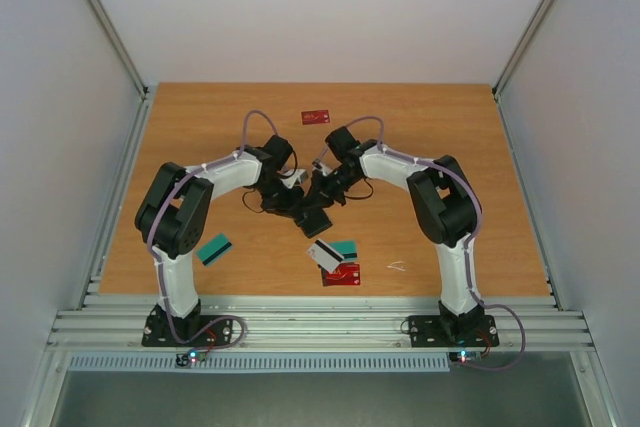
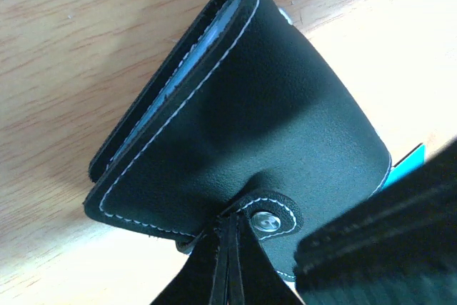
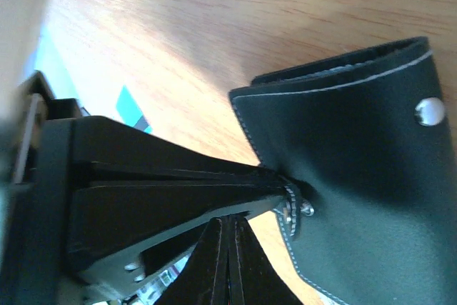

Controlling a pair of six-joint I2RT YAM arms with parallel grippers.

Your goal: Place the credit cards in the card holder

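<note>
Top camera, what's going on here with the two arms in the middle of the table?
Both arms meet mid-table at the card holder. The left gripper is pinched shut on its clasp tab; the right gripper is shut right beside that tab, grip unclear. Neither holds a card: the cards lie loose on the table.
</note>
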